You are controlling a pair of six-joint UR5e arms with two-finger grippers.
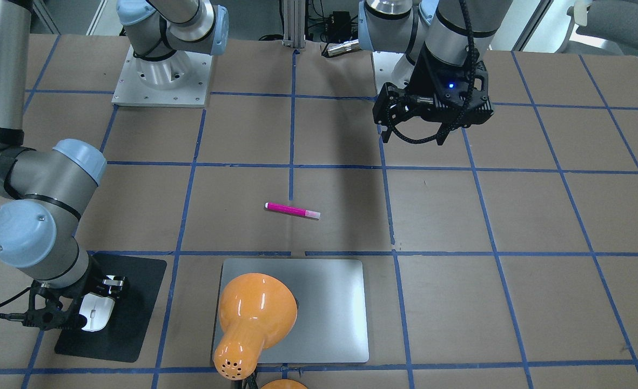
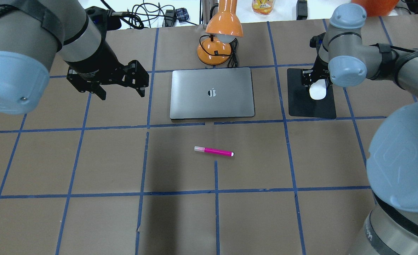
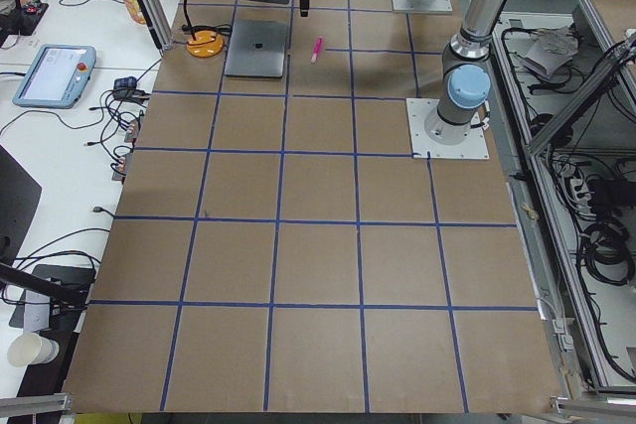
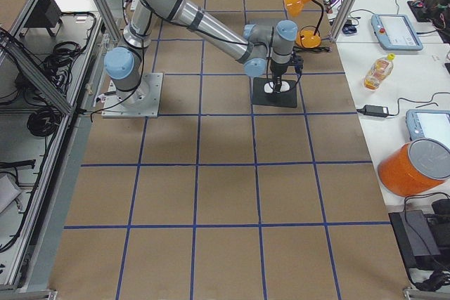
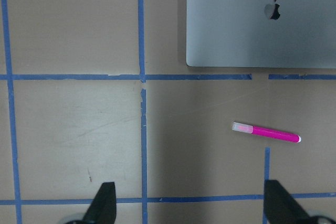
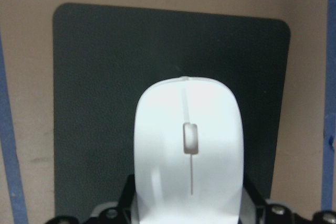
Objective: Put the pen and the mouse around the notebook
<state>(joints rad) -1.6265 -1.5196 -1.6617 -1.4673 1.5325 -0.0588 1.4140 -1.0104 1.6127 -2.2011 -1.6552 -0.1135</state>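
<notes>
The pink pen lies flat on the brown table, a little in front of the closed silver notebook. The white mouse is over the black pad to the right of the notebook. My right gripper is shut on the mouse. I cannot tell whether the mouse touches the pad. My left gripper hangs open and empty above the table, left of the notebook. Its wrist view shows both fingertips spread wide, with the pen and the notebook ahead of them.
An orange desk lamp stands just behind the notebook, its shade leaning over the notebook's far edge. Blue tape lines grid the table. Cables and a bottle lie beyond the table's far edge.
</notes>
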